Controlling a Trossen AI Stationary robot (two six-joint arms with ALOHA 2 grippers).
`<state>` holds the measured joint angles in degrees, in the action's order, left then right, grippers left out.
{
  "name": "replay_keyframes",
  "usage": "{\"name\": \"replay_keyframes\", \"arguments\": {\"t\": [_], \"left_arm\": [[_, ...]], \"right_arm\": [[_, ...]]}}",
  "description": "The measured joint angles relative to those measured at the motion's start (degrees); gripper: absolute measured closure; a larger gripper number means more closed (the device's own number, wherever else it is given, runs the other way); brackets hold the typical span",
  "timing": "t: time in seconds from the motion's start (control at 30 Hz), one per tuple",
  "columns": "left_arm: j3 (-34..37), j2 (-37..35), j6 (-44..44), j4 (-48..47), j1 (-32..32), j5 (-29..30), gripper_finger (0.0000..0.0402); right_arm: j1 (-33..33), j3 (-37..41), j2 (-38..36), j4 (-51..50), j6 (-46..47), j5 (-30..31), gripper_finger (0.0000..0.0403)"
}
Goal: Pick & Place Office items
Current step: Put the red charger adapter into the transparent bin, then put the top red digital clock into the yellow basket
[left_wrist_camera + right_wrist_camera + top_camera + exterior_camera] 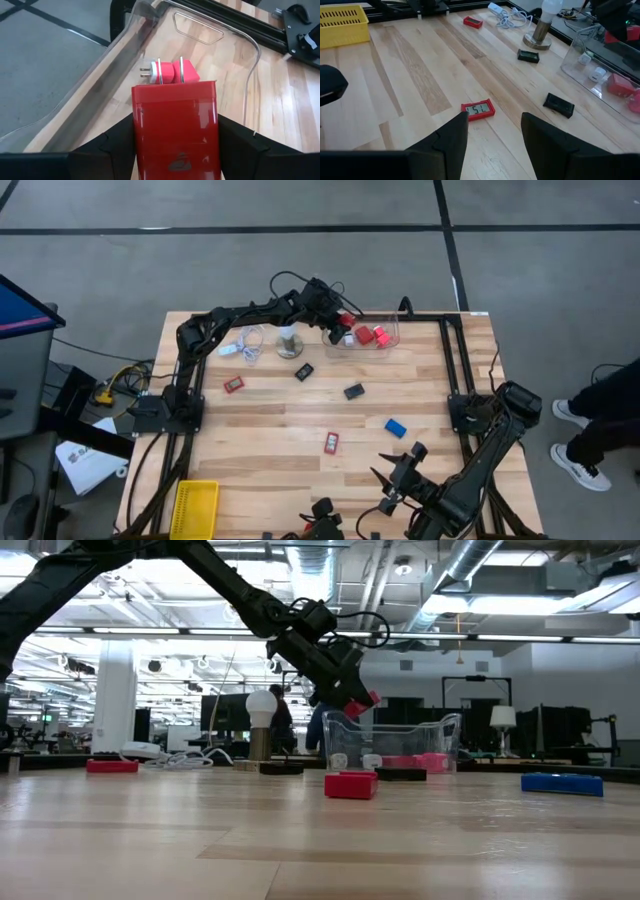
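Note:
My left gripper [343, 320] is shut on a red flat block [175, 130] and hangs over the left end of the clear bin [385, 345], also seen in the low view as gripper [352, 697] and bin [440, 735]. Red and white pieces [170, 74] lie inside the bin. On the table lie two red blocks [233, 384] [332, 442], two black blocks [304, 371] [354, 391] and a blue block [396, 427]. My right gripper [400, 470] waits open near the table's near edge, touching nothing; in its wrist view it [495, 125] stands just short of the red block [478, 110]. My left gripper pinches the red block between its two fingers [117, 145], one on each long side [136, 125]. The block's free end [175, 90] sticks out ahead of the fingers. The fingers slant downward from the table's left. The block is lifted clear above the bin.
A white bulb on a round base [288, 342] and a white coiled cable [245, 345] sit left of the clear bin. A yellow basket [195, 508] stands at the near left corner. A person's legs [590, 430] show beyond the right edge.

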<state>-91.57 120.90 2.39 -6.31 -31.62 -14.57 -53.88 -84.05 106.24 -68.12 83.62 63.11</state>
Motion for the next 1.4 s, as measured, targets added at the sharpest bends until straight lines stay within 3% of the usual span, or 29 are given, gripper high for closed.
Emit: {"name": "replay_keyframes", "arguments": {"t": [0.5, 0.87, 0.97, 1.1, 1.13, 1.27, 1.4], "left_arm": [[0.0, 0.0, 0.66, 1.31, 0.02, -0.07, 0.0132], [0.07, -0.5, 1.01, 3.46, 0.32, -3.51, 0.0128], [0.07, -1.95, -0.45, 1.28, 0.56, -9.13, 0.0127], [0.1, -6.49, -3.86, -7.19, 2.2, -24.91, 0.0126], [0.48, -8.27, -5.96, -11.33, 3.29, -23.93, 0.0126], [6.31, -17.36, -13.92, -22.23, 7.72, -7.87, 0.0128], [19.05, -29.8, -12.63, -22.27, 11.1, -5.22, 0.0126]], "right_arm": [[0.0, -0.02, 0.0, 0.02, 0.01, 0.0, 0.0226], [-0.01, -0.04, 0.0, 0.03, 0.55, -0.02, 0.0226], [0.0, -0.04, 0.0, 0.08, 1.0, -0.04, 0.0226], [-0.01, 1.04, 0.01, 1.53, 1.27, -0.23, 0.0225], [-0.08, 1.55, 0.04, 1.51, 1.88, -0.46, 0.0225], [-0.23, 3.65, 0.04, 2.24, 4.4, -1.91, 0.0225], [-0.8, 4.59, 0.04, 2.42, 6.34, -2.01, 0.0225]]}}
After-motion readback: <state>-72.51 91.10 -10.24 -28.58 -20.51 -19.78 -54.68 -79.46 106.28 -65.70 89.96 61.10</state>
